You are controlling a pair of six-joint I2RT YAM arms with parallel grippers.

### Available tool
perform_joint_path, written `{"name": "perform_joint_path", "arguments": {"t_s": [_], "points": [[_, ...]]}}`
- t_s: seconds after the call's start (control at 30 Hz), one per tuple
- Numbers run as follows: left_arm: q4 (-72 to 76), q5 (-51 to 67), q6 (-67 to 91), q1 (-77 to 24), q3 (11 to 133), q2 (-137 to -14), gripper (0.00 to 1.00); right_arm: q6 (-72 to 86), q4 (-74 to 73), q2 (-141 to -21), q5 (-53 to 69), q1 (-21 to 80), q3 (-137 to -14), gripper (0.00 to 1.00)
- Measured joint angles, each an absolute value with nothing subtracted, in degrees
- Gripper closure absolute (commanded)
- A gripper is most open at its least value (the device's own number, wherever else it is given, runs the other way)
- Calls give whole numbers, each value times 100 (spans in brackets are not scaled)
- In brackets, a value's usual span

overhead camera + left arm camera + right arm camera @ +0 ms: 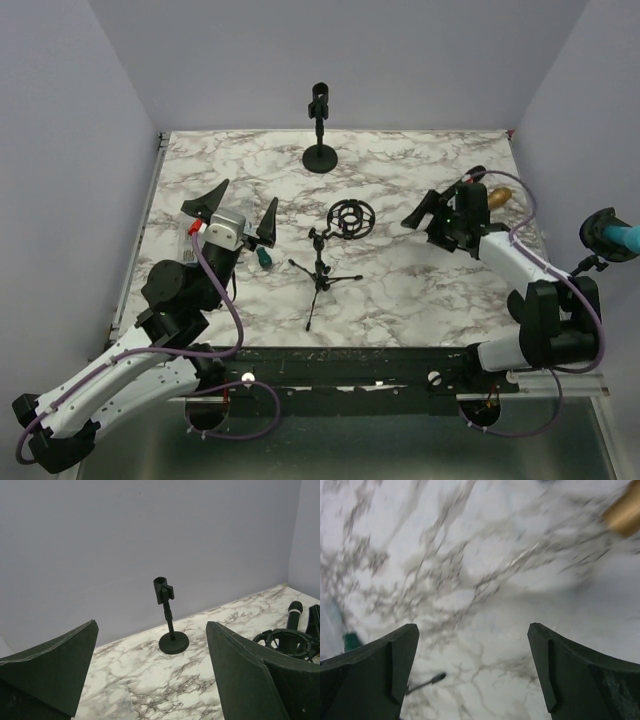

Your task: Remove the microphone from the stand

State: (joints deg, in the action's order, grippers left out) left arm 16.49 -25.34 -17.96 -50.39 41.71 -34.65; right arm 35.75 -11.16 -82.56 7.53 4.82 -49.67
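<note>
A black stand [319, 130] with a round base and an empty clip on top stands at the back centre; it also shows in the left wrist view [167, 615]. A small tripod stand [322, 270] with a ring shock mount [351, 217] stands mid-table, the ring empty. In the left wrist view a black microphone [294, 614] with a pale band shows behind the shock mount [287, 641]. My left gripper [245, 200] is open and empty, left of the tripod. My right gripper [440, 197] is open and empty over bare marble, right of the shock mount.
A gold-coloured piece [499, 197] lies right beside my right gripper and shows blurred in the right wrist view [625, 511]. A small green object [263, 257] lies near my left gripper. A teal-tipped fixture [610, 232] hangs off the table's right edge. Walls enclose the table.
</note>
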Motion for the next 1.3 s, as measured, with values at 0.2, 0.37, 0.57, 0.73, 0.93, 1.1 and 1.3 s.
{"name": "perform_joint_path", "arguments": {"t_s": [0.2, 0.37, 0.57, 0.73, 0.93, 1.1, 1.3], "points": [[1610, -2502, -1726, -5050, 4178, -3518, 7, 4066, -215, -7603, 2965, 869, -3417, 0], [1518, -2488, -1678, -5076, 4178, -3636, 7, 5607, 1813, -7513, 4254, 1594, -1938, 0], [1448, -2484, -1645, -5076, 4180, -3715, 7, 7389, 4713, -8263, 4687, 2663, -1623, 11], [1428, -2486, -1647, -5076, 4180, -3745, 7, 8656, 7052, -9312, 4678, 3030, -1715, 19], [1409, -2488, -1673, -5087, 4180, -3741, 7, 9585, 8285, -10357, 4539, 3538, -2228, 27], [1409, -2488, -1697, -5109, 4180, -3741, 7, 9880, 8407, -10796, 4370, 3693, -2449, 36], [1409, -2488, -1728, -5113, 4180, -3741, 7, 9837, 8479, -10812, 4158, 3693, -2517, 45]]}}
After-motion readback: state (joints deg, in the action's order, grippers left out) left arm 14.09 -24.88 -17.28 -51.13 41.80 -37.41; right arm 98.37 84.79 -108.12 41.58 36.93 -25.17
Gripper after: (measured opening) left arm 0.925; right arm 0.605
